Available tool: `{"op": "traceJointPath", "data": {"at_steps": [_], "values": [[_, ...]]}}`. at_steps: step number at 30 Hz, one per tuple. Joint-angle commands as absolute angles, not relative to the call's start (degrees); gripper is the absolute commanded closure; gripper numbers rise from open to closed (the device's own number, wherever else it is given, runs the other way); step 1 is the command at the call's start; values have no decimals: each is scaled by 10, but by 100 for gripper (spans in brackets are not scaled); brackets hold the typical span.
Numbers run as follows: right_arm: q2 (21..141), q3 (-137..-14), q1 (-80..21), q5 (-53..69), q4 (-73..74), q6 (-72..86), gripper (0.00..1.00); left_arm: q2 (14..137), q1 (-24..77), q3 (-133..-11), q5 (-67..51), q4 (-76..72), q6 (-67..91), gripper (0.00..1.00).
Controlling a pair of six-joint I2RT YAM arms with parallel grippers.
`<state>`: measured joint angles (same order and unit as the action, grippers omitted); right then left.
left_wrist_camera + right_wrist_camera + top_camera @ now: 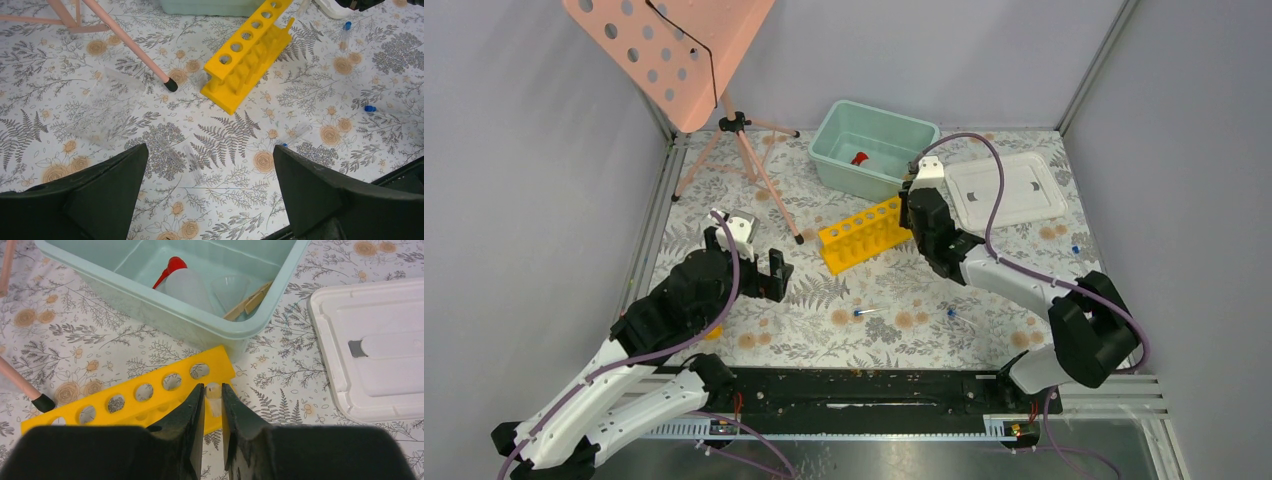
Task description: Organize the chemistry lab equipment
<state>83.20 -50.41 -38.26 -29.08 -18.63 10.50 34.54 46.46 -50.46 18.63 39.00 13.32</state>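
Pinching a clear tube (213, 396), the right gripper (213, 389) hovered beside the yellow rack (127, 402), mid-frame. Left of centre, the left gripper (210, 150) gaped wide apart.

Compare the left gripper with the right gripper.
The left gripper is wide open; the right gripper is pinched on a small clear tube. The left gripper holds nothing, above loose tubes; the right gripper sits at the yellow rack. Both are black.

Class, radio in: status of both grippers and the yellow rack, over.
Right gripper shut on clear tube at yellow rack. Left gripper open, empty. No obstruction seen.
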Motion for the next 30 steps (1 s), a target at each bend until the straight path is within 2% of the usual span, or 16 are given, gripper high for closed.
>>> {"op": "traceJointPath", "data": {"at_steps": [1,30], "values": [[847,-536,-385,-319,-218,93,81,342,465,-504,201,370,125,1],[903,-522,-372,-302,-235,124,81,343,465,-501,207,371,125,1]]}}
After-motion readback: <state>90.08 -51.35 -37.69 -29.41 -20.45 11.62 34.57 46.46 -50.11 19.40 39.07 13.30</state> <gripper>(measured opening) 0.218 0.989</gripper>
